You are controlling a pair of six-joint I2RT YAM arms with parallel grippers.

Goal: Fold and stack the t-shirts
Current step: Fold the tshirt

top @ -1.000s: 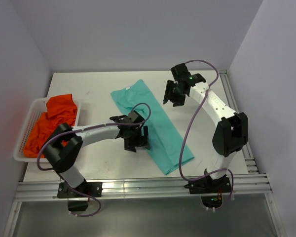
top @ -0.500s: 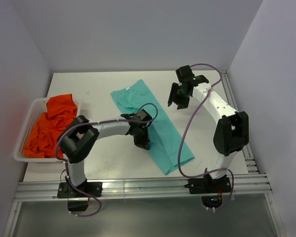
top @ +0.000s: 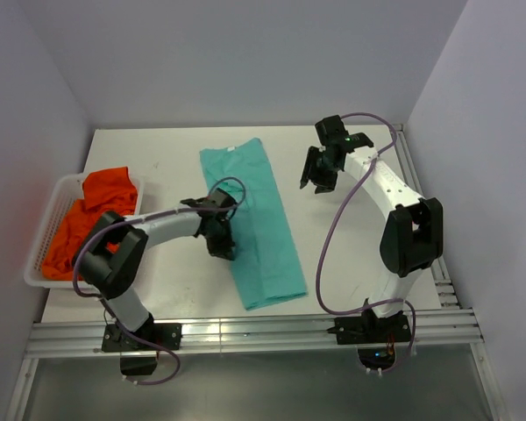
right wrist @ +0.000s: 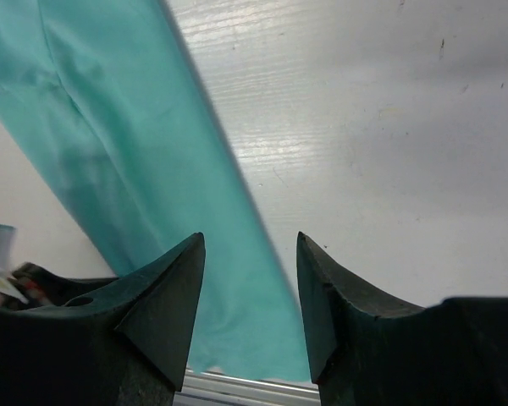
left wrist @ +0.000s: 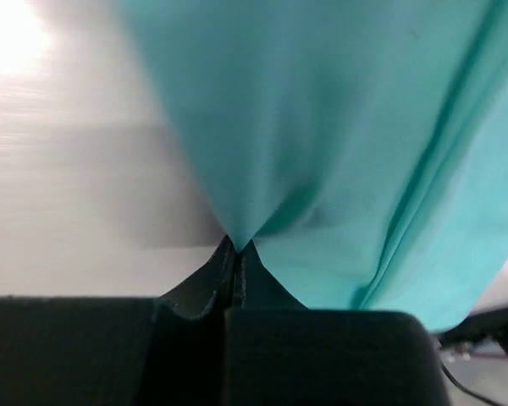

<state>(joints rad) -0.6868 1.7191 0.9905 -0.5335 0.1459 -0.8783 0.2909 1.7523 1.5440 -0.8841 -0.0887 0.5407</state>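
One teal t-shirt (top: 265, 224), white neck label (top: 231, 150)

even bright light, soft shadows; left wrist view: teal t-shirt (left wrist: 322, 127) blurred, glare on table (left wrist: 8, 38) top left.

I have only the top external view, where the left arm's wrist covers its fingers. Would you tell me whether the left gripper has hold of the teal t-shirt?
Observer: Yes. In the left wrist view the left gripper is shut on a pinch of the teal t-shirt, and the cloth fans out from the jaws in folds.
Operator: Thank you. And is the other arm gripping anything?
Observer: No. In the right wrist view the right gripper is open and holds nothing. Through the gap between its fingers I see the shirt's long edge running diagonally, with bare table beside it.
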